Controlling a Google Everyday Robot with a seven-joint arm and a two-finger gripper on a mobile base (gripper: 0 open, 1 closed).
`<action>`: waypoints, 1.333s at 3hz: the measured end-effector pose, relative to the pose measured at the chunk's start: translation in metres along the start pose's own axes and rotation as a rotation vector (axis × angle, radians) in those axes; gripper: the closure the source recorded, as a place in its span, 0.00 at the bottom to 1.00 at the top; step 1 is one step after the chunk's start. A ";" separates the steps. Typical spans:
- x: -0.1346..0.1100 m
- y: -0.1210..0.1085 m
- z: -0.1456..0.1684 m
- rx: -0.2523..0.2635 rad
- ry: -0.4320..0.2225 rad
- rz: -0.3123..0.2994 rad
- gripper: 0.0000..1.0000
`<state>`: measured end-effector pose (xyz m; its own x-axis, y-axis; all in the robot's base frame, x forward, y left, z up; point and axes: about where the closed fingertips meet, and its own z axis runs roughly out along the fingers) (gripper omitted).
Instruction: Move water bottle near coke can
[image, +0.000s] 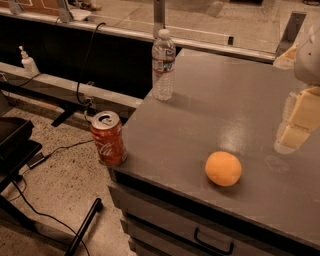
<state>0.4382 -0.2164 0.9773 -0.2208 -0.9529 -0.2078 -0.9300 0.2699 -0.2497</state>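
Observation:
The water bottle (163, 65) is clear ribbed plastic with a white cap and a narrow label band. It stands upright near the far left edge of the grey table top (225, 105). The coke can (107, 138) is red with white script and a silver top. It stands upright at the table's front left corner, well in front of the bottle. My gripper (295, 122) hangs at the right edge of the view, above the right part of the table, far from both bottle and can. It holds nothing that I can see.
A round orange fruit (223, 168) lies near the table's front edge, between the can and the gripper. Drawers with a dark handle (214, 244) sit under the table. A small white pump bottle (27, 62) stands on a ledge at far left. Cables and a dark stand cross the floor.

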 end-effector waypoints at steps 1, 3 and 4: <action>-0.001 0.000 0.000 0.003 -0.001 -0.002 0.00; -0.062 -0.064 0.025 0.070 -0.207 -0.068 0.00; -0.106 -0.103 0.040 0.094 -0.366 -0.052 0.00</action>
<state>0.5693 -0.1372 0.9871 -0.0389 -0.8580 -0.5122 -0.9024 0.2503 -0.3508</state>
